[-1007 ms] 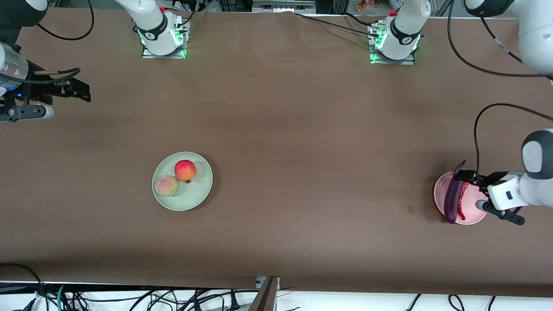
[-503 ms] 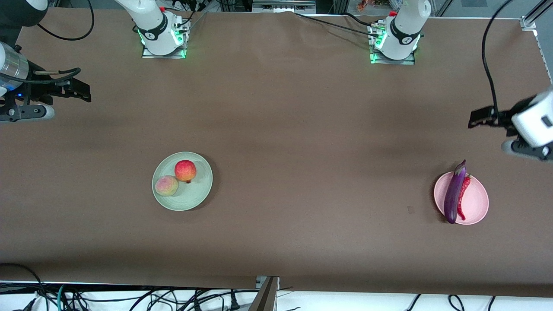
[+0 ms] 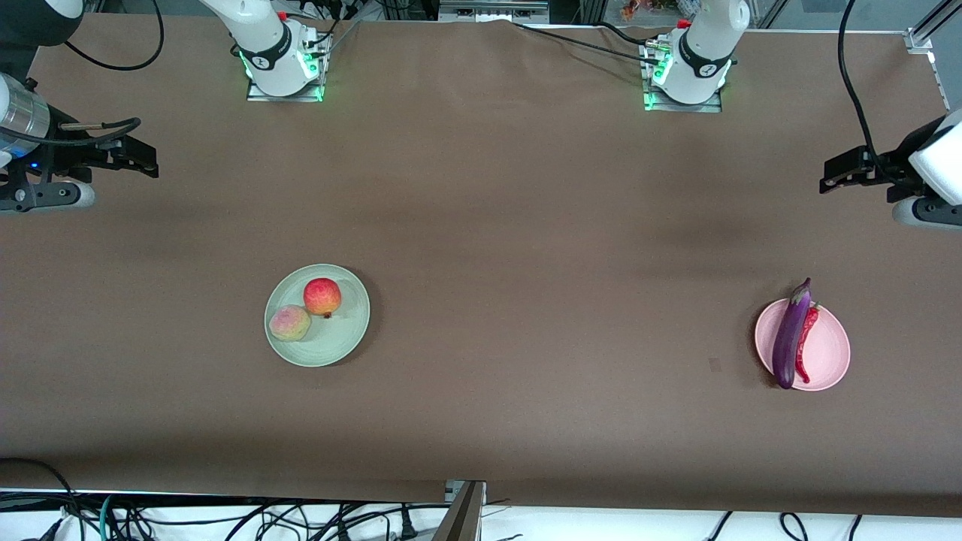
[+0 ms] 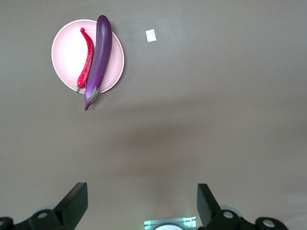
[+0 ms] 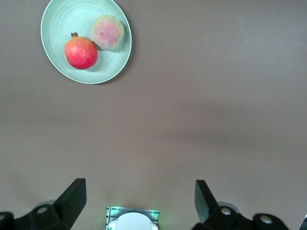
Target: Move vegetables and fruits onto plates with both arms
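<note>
The purple eggplant point(image 3: 790, 338) and the red chili point(image 3: 806, 344) lie side by side on the pink plate point(image 3: 830, 353) near the left arm's end of the table; they show in the left wrist view too: eggplant point(image 4: 99, 56), chili point(image 4: 87, 62), plate point(image 4: 66, 50). The pomegranate point(image 3: 322, 296) and the peach point(image 3: 289, 323) sit on the green plate point(image 3: 342, 338), also in the right wrist view: pomegranate point(image 5: 81, 52), peach point(image 5: 108, 31), plate point(image 5: 60, 24). My left gripper point(image 3: 838, 173) is open and empty, high over bare table at the left arm's end. My right gripper point(image 3: 139, 158) is open and empty, high over the right arm's end.
The brown table point(image 3: 526, 225) has a small pale tag point(image 3: 714, 365) next to the pink plate, toward the table's middle. The arm bases point(image 3: 282, 64) point(image 3: 688, 71) stand along the top edge. Cables point(image 3: 225, 518) hang along the table edge nearest the front camera.
My left gripper has let go of the eggplant on the pink plate and has risen away toward the bases. The right arm has not moved.
</note>
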Robot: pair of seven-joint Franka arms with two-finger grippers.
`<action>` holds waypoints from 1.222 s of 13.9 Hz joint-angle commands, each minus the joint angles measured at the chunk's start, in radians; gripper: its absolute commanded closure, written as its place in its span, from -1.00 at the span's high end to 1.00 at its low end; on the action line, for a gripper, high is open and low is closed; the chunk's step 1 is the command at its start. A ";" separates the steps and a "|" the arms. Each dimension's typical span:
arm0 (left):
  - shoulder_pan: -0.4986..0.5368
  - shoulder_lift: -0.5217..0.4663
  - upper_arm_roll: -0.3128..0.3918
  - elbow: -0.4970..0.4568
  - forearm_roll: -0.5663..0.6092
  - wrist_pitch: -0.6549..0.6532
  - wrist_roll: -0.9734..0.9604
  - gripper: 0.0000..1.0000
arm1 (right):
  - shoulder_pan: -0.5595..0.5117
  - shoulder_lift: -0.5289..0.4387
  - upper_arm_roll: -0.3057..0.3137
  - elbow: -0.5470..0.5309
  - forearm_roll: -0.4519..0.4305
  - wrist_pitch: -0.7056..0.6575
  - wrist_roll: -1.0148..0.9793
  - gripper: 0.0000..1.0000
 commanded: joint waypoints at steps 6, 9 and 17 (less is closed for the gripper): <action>-0.291 -0.127 0.196 -0.176 -0.018 0.096 -0.165 1.00 | -0.010 0.007 0.009 0.021 0.017 -0.005 0.018 1.00; -0.306 -0.146 0.231 -0.203 -0.020 0.113 -0.170 1.00 | -0.010 0.007 0.009 0.021 0.017 -0.005 0.018 1.00; -0.271 -0.146 0.231 -0.186 -0.038 0.110 -0.156 1.00 | -0.010 0.007 0.009 0.021 0.017 -0.005 0.018 1.00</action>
